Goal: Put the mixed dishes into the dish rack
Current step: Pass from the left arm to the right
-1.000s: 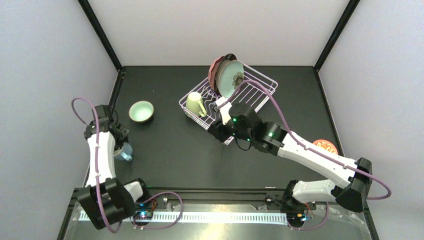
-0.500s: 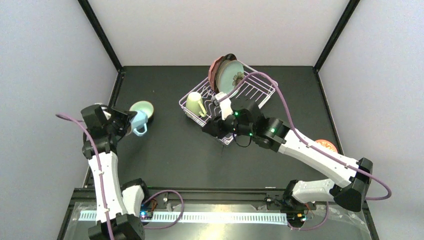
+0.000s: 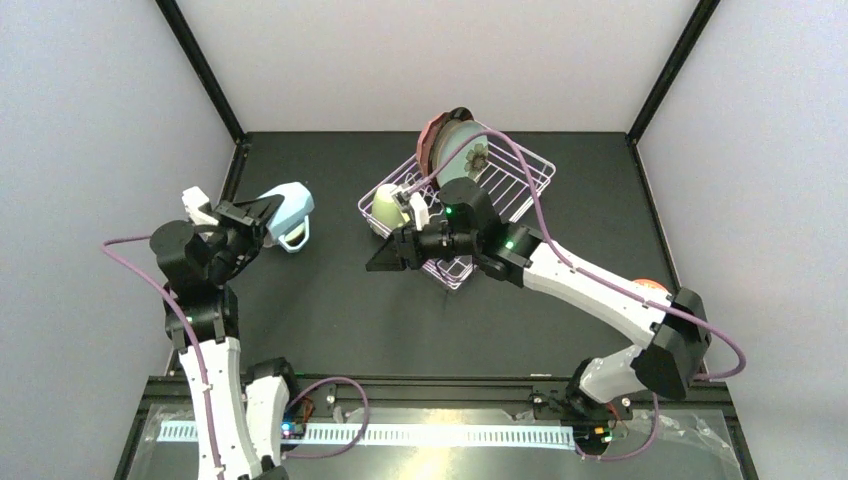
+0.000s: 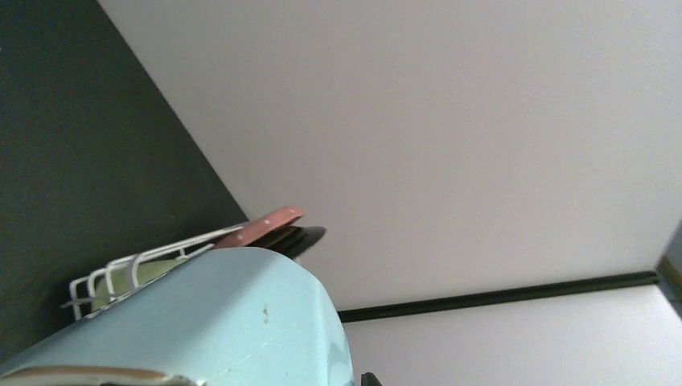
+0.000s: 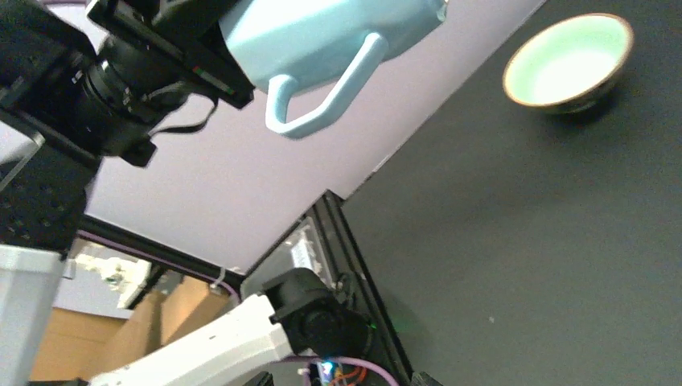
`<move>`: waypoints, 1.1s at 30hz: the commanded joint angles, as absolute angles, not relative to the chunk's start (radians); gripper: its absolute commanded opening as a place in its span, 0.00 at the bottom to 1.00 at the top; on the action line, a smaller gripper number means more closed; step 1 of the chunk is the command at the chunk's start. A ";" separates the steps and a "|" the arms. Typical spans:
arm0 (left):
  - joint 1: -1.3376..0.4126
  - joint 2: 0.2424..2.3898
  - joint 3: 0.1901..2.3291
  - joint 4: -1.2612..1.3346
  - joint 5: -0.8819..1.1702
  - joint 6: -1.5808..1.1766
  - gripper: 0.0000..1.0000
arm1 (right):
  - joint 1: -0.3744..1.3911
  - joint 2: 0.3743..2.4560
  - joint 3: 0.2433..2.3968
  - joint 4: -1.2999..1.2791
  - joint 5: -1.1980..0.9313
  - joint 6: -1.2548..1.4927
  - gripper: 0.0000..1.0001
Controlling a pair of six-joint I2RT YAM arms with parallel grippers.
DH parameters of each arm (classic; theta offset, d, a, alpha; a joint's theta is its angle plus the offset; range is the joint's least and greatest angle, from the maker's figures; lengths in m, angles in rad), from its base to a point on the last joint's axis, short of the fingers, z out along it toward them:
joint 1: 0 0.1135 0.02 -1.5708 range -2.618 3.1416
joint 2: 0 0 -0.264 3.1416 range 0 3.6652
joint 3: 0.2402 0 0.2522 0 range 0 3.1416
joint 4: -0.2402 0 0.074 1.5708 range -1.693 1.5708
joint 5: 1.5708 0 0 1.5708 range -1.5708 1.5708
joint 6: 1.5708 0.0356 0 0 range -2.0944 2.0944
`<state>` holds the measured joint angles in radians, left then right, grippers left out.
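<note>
The left gripper (image 3: 262, 215) gripped the blue mug (image 3: 290, 206) aloft at left centre, seemingly for handover to the empty, wide-open right gripper (image 3: 383, 260) mid-frame.

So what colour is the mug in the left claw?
The handled mug is light blue, clearest in the right wrist view.

We see a black table (image 3: 330, 300) carrying the rack (image 3: 520, 175), a green bowl (image 5: 567, 60) off to the rack's left, and an orange bowl (image 3: 652, 285) to its near right.
</note>
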<state>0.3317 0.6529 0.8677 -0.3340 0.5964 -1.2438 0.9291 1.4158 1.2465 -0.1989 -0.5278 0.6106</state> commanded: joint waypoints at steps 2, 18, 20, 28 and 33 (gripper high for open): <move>0.329 0.577 0.856 -0.178 0.694 -1.363 0.01 | 0.887 1.480 1.275 0.022 -0.718 0.748 0.98; 0.329 0.418 0.728 -0.122 0.793 -1.472 0.01 | 0.876 1.705 1.469 0.159 -0.878 0.872 0.98; 0.329 0.416 0.726 -0.097 0.794 -1.489 0.01 | 0.876 1.718 1.470 0.174 -0.884 0.883 0.98; 0.329 0.429 0.736 -0.036 0.795 -1.529 0.01 | 0.875 1.750 1.483 0.220 -0.897 0.915 0.98; 0.329 0.432 0.735 -0.017 0.799 -1.548 0.01 | 0.875 1.777 1.503 0.249 -0.908 0.937 0.98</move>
<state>0.3313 0.4328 0.7097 -0.1310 0.7734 -1.5063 0.8783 1.7489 1.4696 0.1963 -0.8787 0.9100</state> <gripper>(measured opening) 0.180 0.979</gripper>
